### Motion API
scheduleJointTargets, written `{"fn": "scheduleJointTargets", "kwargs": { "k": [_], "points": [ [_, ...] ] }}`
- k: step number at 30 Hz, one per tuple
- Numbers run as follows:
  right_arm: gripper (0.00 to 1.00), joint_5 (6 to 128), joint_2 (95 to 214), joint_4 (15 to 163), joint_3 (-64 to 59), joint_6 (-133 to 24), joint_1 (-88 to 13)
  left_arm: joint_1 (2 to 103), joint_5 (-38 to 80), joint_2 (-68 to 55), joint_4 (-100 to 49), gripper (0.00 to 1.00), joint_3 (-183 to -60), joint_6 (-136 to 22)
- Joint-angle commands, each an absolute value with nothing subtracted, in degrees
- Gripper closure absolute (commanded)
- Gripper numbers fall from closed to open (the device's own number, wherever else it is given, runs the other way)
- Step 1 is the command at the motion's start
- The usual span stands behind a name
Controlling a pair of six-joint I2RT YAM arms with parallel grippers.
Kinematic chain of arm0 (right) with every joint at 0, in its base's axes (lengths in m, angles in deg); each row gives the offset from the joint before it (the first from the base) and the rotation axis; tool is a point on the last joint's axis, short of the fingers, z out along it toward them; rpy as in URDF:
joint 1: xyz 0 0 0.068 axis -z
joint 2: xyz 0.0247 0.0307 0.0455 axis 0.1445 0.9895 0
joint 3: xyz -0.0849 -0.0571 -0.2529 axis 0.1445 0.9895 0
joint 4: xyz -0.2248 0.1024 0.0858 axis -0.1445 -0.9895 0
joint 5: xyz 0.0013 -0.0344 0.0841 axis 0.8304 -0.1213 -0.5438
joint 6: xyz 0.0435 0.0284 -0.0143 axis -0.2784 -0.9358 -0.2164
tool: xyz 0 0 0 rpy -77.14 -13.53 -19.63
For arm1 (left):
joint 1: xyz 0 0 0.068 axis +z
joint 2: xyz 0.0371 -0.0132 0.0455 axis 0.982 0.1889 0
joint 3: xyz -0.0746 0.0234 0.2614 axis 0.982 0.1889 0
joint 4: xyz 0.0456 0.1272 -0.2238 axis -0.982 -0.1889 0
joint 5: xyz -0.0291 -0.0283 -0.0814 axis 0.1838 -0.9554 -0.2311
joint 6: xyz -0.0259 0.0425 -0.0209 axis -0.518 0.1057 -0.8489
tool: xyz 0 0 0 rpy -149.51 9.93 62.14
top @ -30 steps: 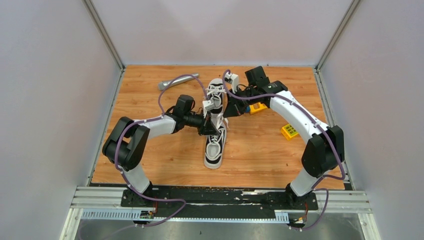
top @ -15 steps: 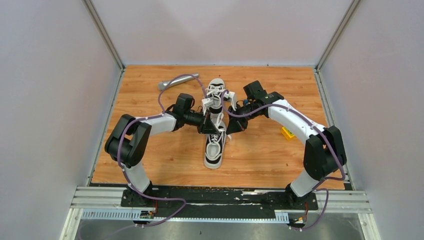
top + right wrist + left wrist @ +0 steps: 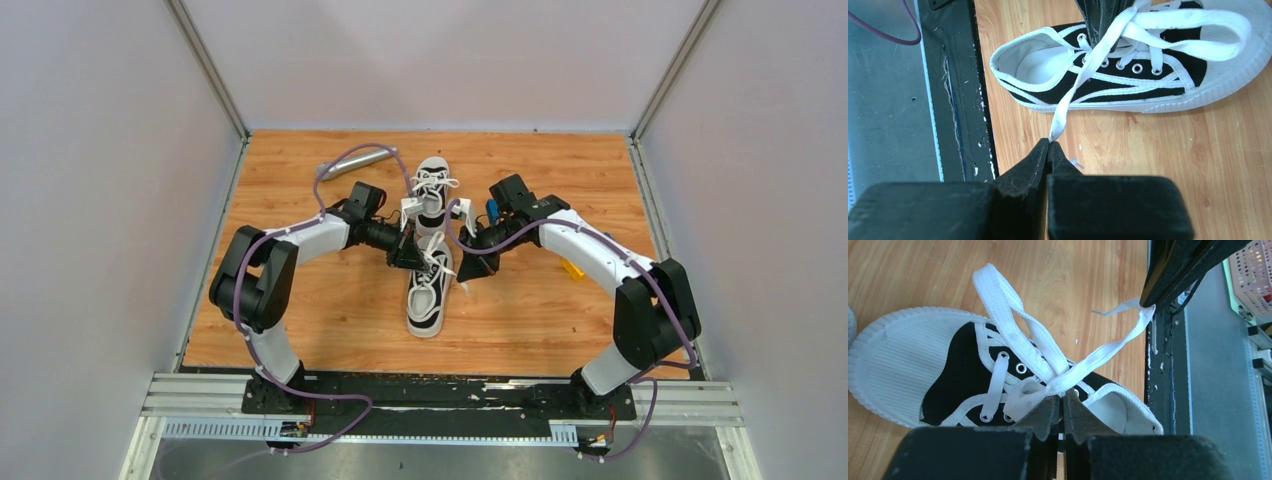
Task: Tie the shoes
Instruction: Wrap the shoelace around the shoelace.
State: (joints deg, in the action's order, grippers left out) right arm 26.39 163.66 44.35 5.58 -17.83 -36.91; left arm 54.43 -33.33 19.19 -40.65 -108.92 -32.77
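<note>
The near sneaker (image 3: 428, 298) lies in the middle of the wooden table (image 3: 300, 320), heel toward the arms' bases, with the far sneaker (image 3: 432, 178) just beyond its toe. The left gripper (image 3: 1063, 407) is pinched together on the white lace (image 3: 1098, 357) right where its strands cross above the tongue. A flat loop (image 3: 1003, 305) rises from that crossing toward the toe cap. The right gripper (image 3: 1049, 145) is closed tight on the lace's free tail (image 3: 1070, 95) close to its end, off the shoe's side and over bare wood, so the tail runs nearly straight between the two pinches. The lace is flat, woven and limp. It probably holds no shape by itself, twists readily and may slide through the pads under a hard pull. A firm pinch across its flat width, near the crossing or a short way in from the tip, looks the safest hold. The sneaker seems small and light, with soft canvas and a grippy rubber sole. A sharp tug could well drag or tip it rather than tighten the knot, so steady, opposed pulls seem wise.
</note>
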Motion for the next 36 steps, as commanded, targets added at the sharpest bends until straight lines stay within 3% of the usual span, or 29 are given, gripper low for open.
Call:
{"fn": "scheduleJointTargets", "kwargs": {
  "k": [1, 10, 15, 27, 31, 36],
  "points": [
    [1.00, 23.12, 163.95, 47.72, 5.60, -16.10, -38.05, 55.42, -38.93, 20.19, -43.45, 1.00, -110.46, -29.56],
    [1.00, 24.36, 163.95, 51.10, 8.23, -14.43, -39.99, 55.70, -48.07, 23.25, -40.81, 1.00, -108.40, -27.57],
    [1.00, 26.07, 161.84, 54.51, 13.69, -9.08, -41.49, 55.78, -50.11, 25.52, -49.63, 1.00, -113.06, -17.63],
    [0.98, 23.60, 163.13, 59.57, 16.35, -7.38, -42.07, 55.73, -43.16, 25.92, -58.07, 1.00, -113.31, -12.06],
    [0.94, 22.78, 163.04, 60.90, 14.31, -10.49, -42.04, 55.82, -42.13, 29.43, -71.77, 1.00, -119.85, -6.22],
    [0.93, 22.94, 160.53, 60.75, 15.08, -10.43, -42.05, 55.82, -40.54, 34.98, -78.02, 1.00, -126.96, -4.89]
  ]
}}
